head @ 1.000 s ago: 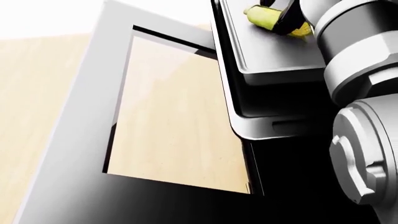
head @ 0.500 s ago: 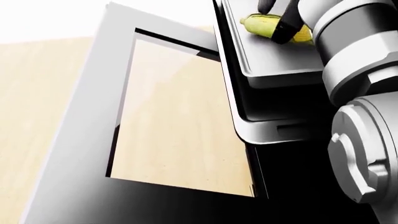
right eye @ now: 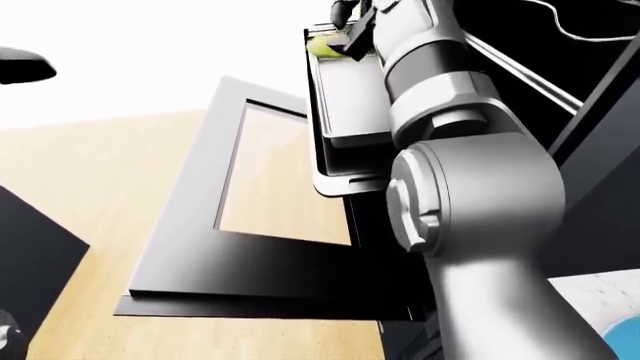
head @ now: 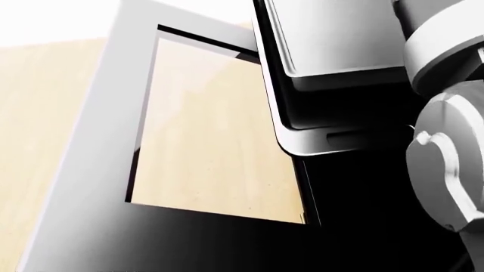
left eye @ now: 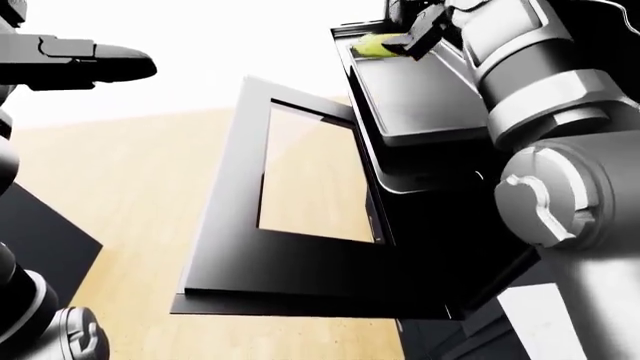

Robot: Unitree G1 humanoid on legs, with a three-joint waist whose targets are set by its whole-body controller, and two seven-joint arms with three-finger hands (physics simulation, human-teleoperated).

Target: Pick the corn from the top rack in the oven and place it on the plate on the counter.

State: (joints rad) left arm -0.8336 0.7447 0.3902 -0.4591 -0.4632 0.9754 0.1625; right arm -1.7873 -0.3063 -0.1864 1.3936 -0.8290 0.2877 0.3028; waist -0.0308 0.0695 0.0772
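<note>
The yellow-green corn (left eye: 368,46) lies at the top end of a grey tray (left eye: 425,105) pulled out of the oven, in the left-eye view. My right hand (left eye: 405,41) reaches along the tray, its dark fingers closed over the corn's right end. The right-eye view shows the same corn (right eye: 323,47) under that hand. My left hand (left eye: 90,61) hangs at the top left, fingers stretched out and holding nothing. A blue plate's edge (right eye: 626,339) shows at the bottom right of the right-eye view. The head view shows only the tray (head: 333,39), not the corn.
The oven door (left eye: 300,259) hangs open below the tray, wooden floor showing through its window. My right arm (right eye: 470,202) fills the right side of the views. A dark cabinet corner (left eye: 40,240) stands at the left.
The head camera has shifted: the tray slid up in the picture, and the corn and my right hand passed out of its top edge. The hand's grip on the corn looks the same.
</note>
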